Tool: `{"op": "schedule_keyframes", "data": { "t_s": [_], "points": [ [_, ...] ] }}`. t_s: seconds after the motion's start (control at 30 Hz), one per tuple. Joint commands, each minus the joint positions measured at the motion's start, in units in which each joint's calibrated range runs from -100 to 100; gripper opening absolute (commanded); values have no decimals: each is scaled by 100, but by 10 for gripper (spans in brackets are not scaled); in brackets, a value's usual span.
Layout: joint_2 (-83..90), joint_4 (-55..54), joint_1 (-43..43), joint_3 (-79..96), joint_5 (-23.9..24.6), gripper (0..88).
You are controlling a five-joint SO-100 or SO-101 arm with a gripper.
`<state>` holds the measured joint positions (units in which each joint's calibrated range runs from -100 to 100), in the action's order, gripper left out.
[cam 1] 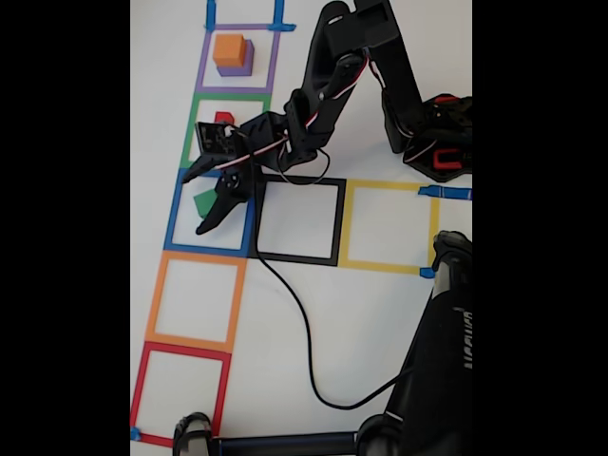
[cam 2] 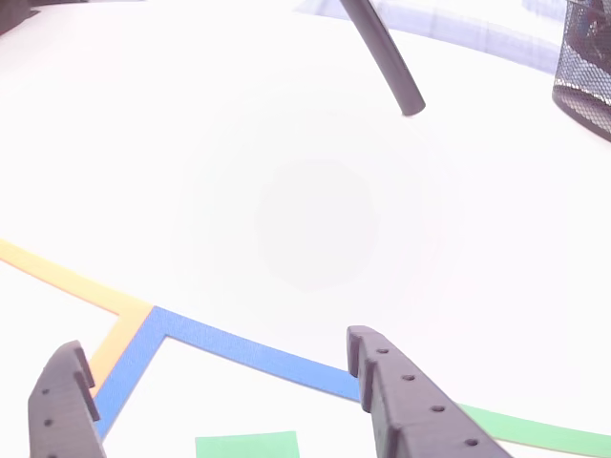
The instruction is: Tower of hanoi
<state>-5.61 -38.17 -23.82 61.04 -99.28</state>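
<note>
The tower of hanoi is spread over three tape squares in the fixed view. An orange cube (cam 1: 229, 49) sits on a purple cube (cam 1: 237, 68) in the purple square. Further down, a small red cube (cam 1: 224, 118) is in the green square, partly behind the wrist. A green cube (cam 1: 202, 201) lies in the blue square. My gripper (cam 1: 197, 202) hangs open over that blue square, one finger on each side of the green cube. In the other view, the green cube (cam 2: 246, 445) shows at the bottom edge between the dark fingers (cam 2: 406, 405) of the open gripper (cam 2: 215, 343).
Orange (cam 1: 195, 302), red (cam 1: 180, 394), black (cam 1: 299, 220) and yellow (cam 1: 388, 226) tape squares lie on the white table. A black cable (cam 1: 294, 313) crosses the middle. The arm base (cam 1: 437, 138) is at the right, a dark stand (cam 1: 442, 361) lower right. A mesh basket (cam 2: 584, 62) stands far right.
</note>
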Motion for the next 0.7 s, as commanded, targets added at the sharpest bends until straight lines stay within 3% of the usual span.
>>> {"op": "schedule_keyframes", "data": {
  "t_s": [0.0, 0.2, 0.5, 0.67],
  "points": [
    [783, 392, 205, -86, -72, 205],
    [1760, 1639, 656, 23, -72, 18],
    [4102, 5453, 1432, -204, -72, 13],
    [4974, 7785, 1883, -1214, -72, 13]
  ]
}}
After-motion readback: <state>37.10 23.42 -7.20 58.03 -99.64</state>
